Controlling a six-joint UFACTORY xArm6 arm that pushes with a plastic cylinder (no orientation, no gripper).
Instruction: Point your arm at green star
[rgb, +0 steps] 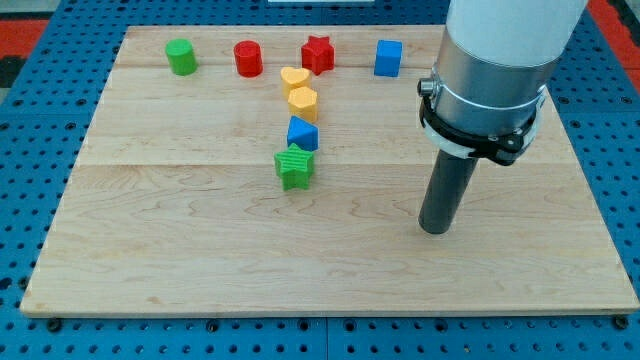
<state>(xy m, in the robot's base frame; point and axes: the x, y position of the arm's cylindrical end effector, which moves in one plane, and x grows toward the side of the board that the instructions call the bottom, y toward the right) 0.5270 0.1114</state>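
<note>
My tip (435, 229) rests on the bare wood of the board (200, 260), right of centre in the view and a little below the middle. It is a plain dark rod (447, 190) with nothing to open or close, so it holds nothing, and it touches no block; only the table top lies under it. Above it the rod runs up into a grey collar with a black clamp ring (480, 135), and above that the wide white arm body (510, 30) fills the view's top right corner.

The green star (294, 167) is the nearest block, well apart from my tip toward the view's left and slightly higher up. It sits near the board's centre at the bottom end of a short column. Just above it, seemingly touching or almost so, is a blue block (302, 133) whose shape I cannot tell for sure from this angle; it looks wedge-like. Above that stands a yellow block (302, 103), and just above it a yellow heart (293, 79), the two yellows pressed close together.

Along the view's top edge of the board runs a row: a blue cube (388, 58) closest to the arm, then a red star (318, 53) just beside the yellow heart's upper right, a red cylinder (248, 58), and a green cylinder (181, 56) farthest left.
</note>
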